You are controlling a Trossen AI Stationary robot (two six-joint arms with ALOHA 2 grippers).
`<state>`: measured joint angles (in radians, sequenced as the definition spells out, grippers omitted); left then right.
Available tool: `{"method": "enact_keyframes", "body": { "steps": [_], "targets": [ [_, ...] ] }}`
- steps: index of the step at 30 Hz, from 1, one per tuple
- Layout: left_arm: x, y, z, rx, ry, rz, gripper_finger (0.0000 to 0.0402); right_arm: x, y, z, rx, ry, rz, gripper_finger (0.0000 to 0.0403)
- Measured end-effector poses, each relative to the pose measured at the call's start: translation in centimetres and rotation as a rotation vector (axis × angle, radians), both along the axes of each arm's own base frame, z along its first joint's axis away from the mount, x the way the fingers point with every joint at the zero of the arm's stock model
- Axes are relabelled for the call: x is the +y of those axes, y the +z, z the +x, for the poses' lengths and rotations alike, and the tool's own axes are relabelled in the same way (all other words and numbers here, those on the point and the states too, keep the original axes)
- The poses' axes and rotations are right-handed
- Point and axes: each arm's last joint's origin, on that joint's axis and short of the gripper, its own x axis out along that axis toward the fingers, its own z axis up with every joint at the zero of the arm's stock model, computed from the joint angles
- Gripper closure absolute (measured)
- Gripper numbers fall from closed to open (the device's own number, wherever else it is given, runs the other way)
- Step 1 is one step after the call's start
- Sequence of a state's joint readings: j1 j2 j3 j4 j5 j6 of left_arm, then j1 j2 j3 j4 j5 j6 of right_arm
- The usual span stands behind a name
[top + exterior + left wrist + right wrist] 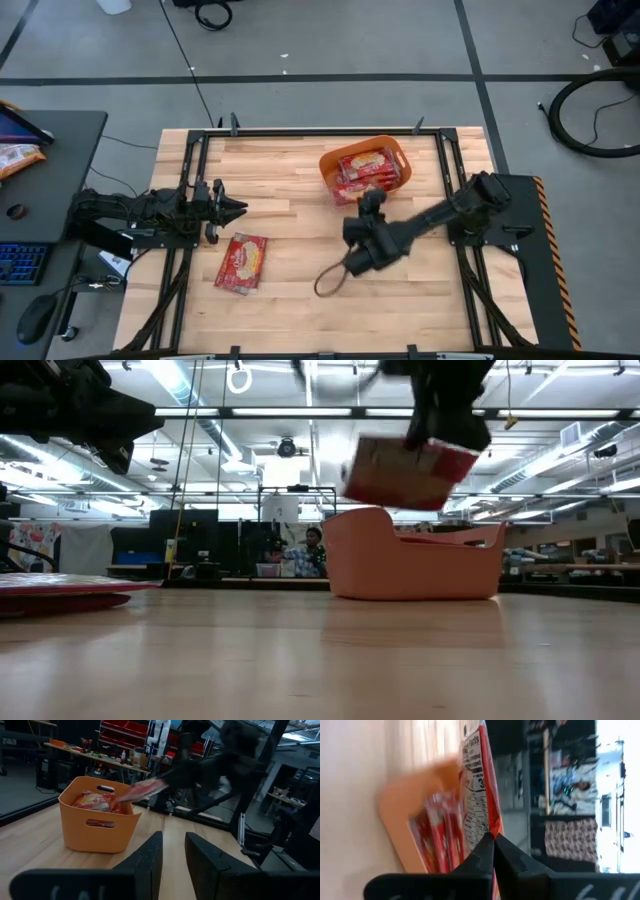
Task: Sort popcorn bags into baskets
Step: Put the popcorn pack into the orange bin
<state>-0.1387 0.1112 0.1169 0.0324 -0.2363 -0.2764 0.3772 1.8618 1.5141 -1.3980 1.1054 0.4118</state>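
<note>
Orange plastic tub [392, 148] holds red foil popcorn packets [362, 163]; right gripper [493, 839], at its 6 o'clock, pinches 1 red packet [480, 795].

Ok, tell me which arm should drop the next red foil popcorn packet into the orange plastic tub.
Right. The right gripper is already shut on a red foil packet held above the orange plastic tub.

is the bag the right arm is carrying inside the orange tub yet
Not yet. The right hand holds the popcorn bag in the air, above the tub rim.
</note>
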Motion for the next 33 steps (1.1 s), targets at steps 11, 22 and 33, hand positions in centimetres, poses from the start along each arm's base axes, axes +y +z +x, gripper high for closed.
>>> {"method": "enact_keyframes", "body": {
  "steps": [11,22,33],
  "targets": [
    [0.0,0.0,0.0,0.000,0.000,0.002,0.0315,-10.0,-2.1,0.7,0.308,-0.189,0.013,0.0392],
    [0.0,0.0,0.0,0.003,0.000,0.003,0.0315,-15.0,-2.9,0.7,0.371,-0.279,0.308,0.0318],
    [0.0,0.0,0.0,0.004,0.000,0.003,0.0315,-13.1,-1.9,1.2,0.436,-0.166,0.158,0.0289]
  ]
}}
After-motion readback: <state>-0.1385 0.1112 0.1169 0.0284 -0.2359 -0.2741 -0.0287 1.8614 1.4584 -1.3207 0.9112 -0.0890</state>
